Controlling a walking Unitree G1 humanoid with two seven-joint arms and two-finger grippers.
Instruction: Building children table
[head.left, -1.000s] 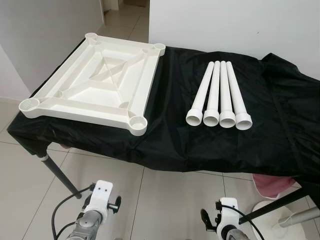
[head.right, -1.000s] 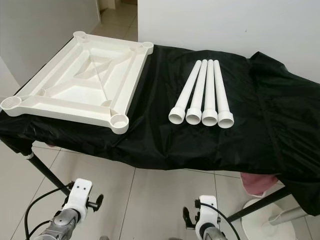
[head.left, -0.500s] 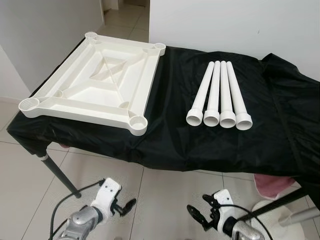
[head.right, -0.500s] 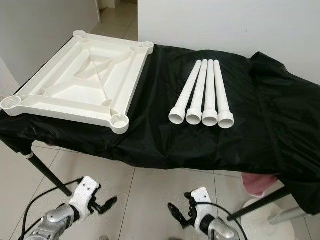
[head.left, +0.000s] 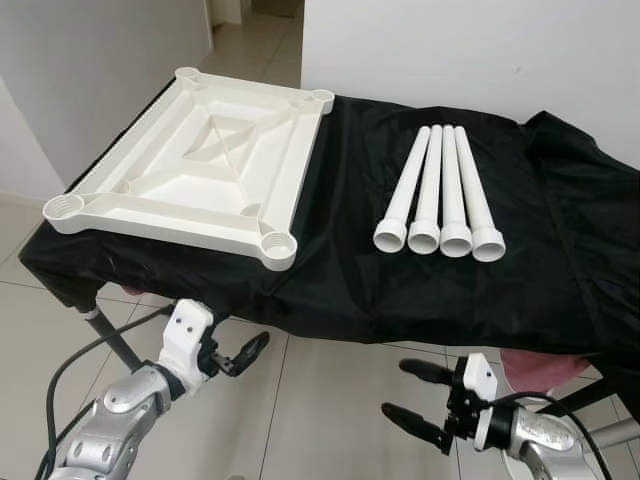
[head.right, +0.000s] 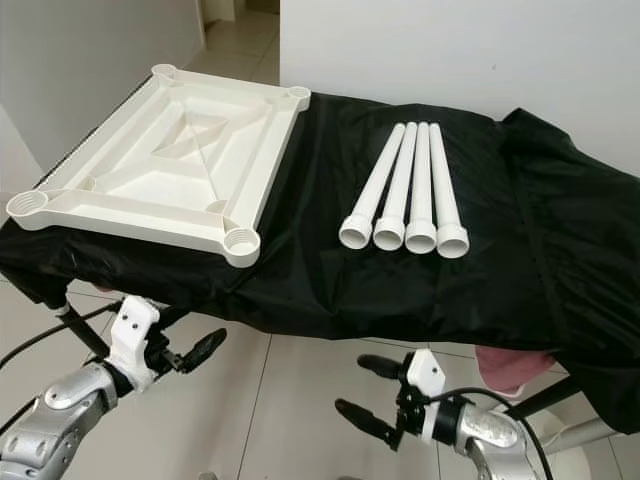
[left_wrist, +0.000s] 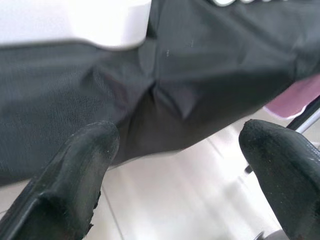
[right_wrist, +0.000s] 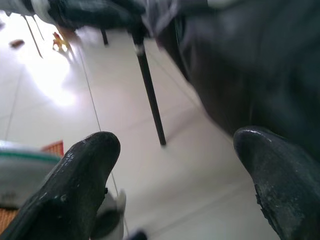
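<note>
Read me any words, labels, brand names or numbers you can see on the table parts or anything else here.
None: no readable text anywhere.
White tabletop, lying upside down: plain moulded plastic, no lettering visible.
Four white table legs: unmarked.
Black cloth covering the work table: unprinted.
Left gripper and right gripper: no label visible.

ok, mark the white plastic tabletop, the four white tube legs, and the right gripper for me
white plastic tabletop (head.left: 200, 165): left eye view, on its ribbed underside.
four white tube legs (head.left: 440, 190): left eye view, mid-length of the bundle.
right gripper (head.left: 415, 398): left eye view, between its open fingertips.
</note>
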